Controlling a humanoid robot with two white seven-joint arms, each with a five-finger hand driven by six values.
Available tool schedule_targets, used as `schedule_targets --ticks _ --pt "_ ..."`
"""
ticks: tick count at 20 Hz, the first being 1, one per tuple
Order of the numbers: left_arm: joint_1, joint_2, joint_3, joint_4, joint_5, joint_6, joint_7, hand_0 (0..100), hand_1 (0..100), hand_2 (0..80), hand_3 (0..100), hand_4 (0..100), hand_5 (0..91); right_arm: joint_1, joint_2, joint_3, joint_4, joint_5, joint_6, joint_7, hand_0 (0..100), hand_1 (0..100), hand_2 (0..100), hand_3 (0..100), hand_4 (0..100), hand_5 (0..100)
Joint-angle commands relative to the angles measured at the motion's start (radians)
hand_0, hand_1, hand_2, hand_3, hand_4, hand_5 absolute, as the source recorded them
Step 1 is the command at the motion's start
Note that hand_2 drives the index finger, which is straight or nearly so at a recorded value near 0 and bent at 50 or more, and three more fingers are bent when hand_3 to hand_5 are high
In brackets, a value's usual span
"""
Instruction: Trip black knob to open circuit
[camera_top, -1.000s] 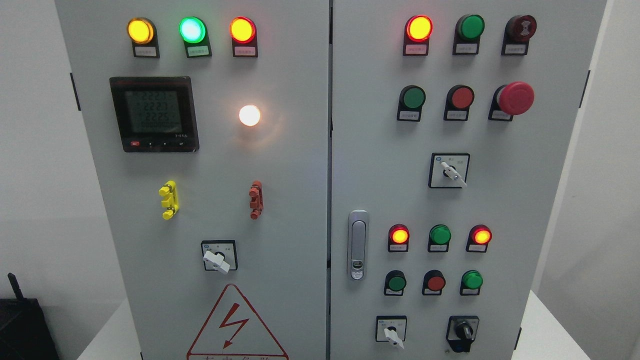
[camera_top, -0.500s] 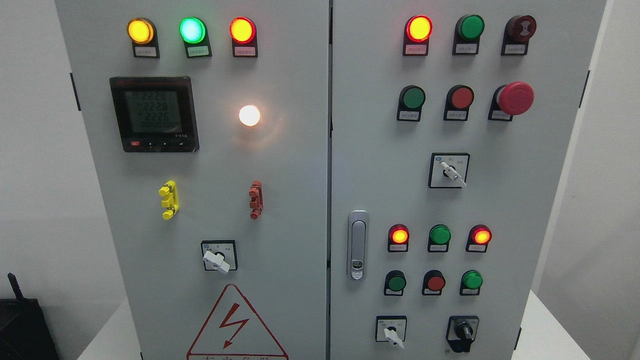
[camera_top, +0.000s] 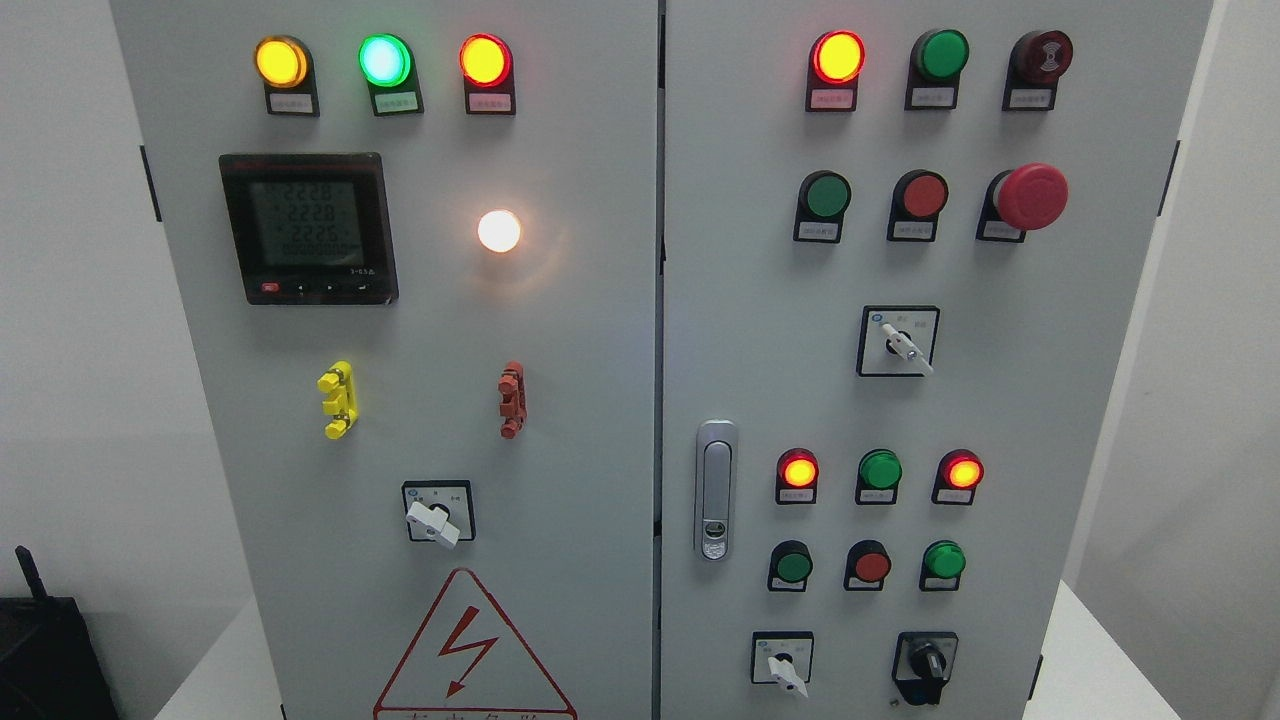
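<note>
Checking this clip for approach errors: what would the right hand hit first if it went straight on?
Cannot say: neither hand is in view, so no heading shows. The black knob sits untouched at the panel's lower right.

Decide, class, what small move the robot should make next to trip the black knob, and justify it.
Probably raise the right arm toward the black knob, low on the right door. No hand is in view yet, and the knob sits untouched beside a white-handled selector.

Only the meter (camera_top: 308, 228) readout has changed: its blurred digits differ from those a second ago, and the top line differs slightly from half a second ago.
</note>
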Motion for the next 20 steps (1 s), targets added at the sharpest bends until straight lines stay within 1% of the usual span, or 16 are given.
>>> schedule_targets --ticks 1,6,12,15,17,19,20 --pt "0.000 0.000 0.001 -0.025 0.000 -0.001 0.000 12 39 0.0 0 0 0.0 0.035 0.030 0.002 -0.249 -0.023 0.000 0.000 0 22 0 26 19 1" --pt "0.000 0.000 0.000 -0.025 0.000 -0.001 0.000 12 39 0.0 0 0 0.0 0.044 0.035 0.000 -0.317 -0.023 0.003 0.000 0 22 0 27 20 1" --pt "0.000 0.000 0.000 -0.025 0.000 -0.001 0.000 12 39 0.0 0 0 0.0 0.044 0.035 0.005 -0.335 -0.023 0.004 0.000 0 21 0 29 22 3" --pt "0.000 0.000 0.000 -0.025 0.000 -0.001 0.000 12 39 0.0 0 0 0.0 0.036 0.035 0.005 -0.344 -0.025 0.004 0.002 0 21 0 31 24 5" --pt "0.000 0.000 0.000 -0.025 0.000 -0.001 0.000 12 39 0.0 0 0 0.0 0.036 0.035 0.006 -0.369 -0.025 0.008 0.002 0 21 0 34 27 6" --pt "0.000 0.000 0.000 -0.025 0.000 -0.001 0.000 12 39 0.0 0 0 0.0 0.035 0.034 0.008 -0.384 -0.025 0.006 0.003 0 21 0 43 36 12" --pt "0.000 0.000 0.000 -0.025 0.000 -0.001 0.000 12 39 0.0 0 0 0.0 0.033 0.034 0.008 -0.389 -0.025 0.006 0.003 0 21 0 46 38 14"
